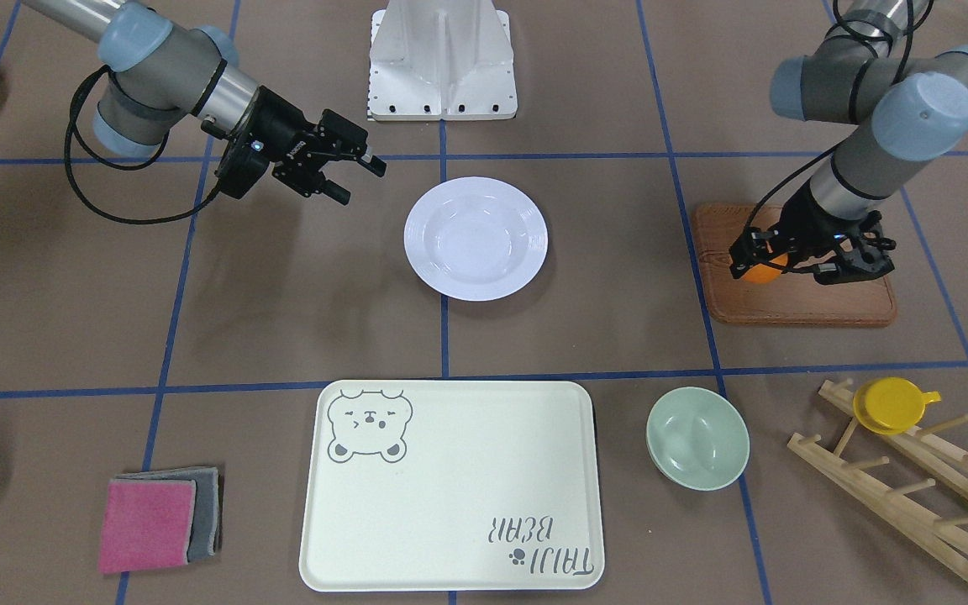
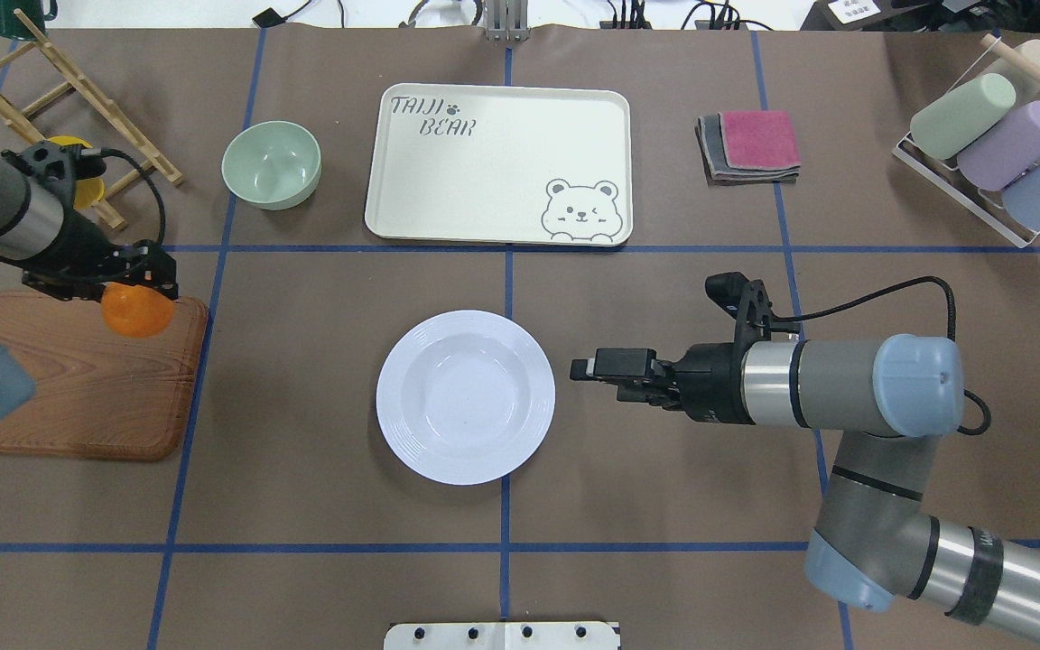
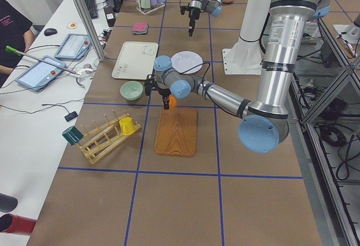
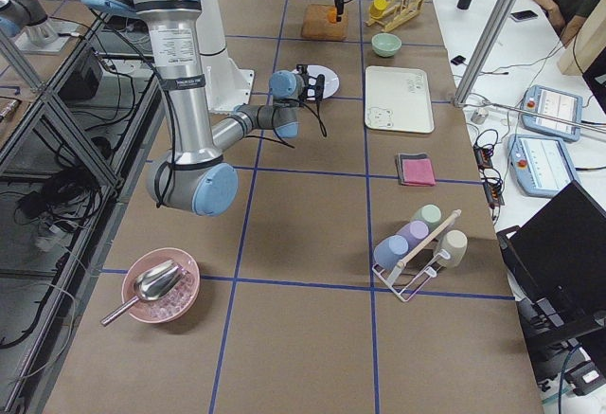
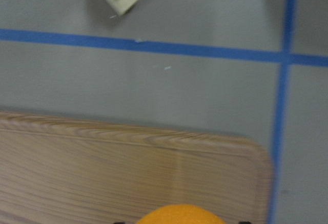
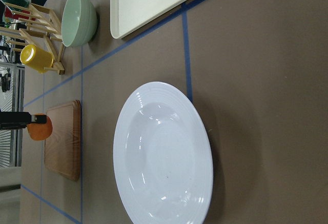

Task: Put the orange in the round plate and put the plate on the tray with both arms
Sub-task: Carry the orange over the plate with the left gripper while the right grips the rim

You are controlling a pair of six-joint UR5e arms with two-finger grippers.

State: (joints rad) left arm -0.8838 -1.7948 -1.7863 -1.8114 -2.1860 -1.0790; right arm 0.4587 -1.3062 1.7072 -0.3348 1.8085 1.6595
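Note:
The orange (image 2: 137, 311) is held in my left gripper (image 2: 135, 291), which is shut on it just above the far right corner of a brown wooden board (image 2: 78, 388). The left wrist view shows only the orange's top (image 5: 179, 215) over that board. The white round plate (image 2: 529, 361) lies empty at the table's middle. My right gripper (image 1: 360, 176) hovers open just to the plate's right, apart from its rim and holding nothing. The cream bear tray (image 2: 484, 181) lies beyond the plate, with nothing on it.
A pale green bowl (image 2: 271, 164) stands left of the tray. A wooden rack (image 2: 60, 99) with a yellow cup (image 1: 891, 405) is at the far left. Folded pink and grey cloths (image 2: 750, 144) and a rack of pastel cups (image 2: 989, 144) are at the far right.

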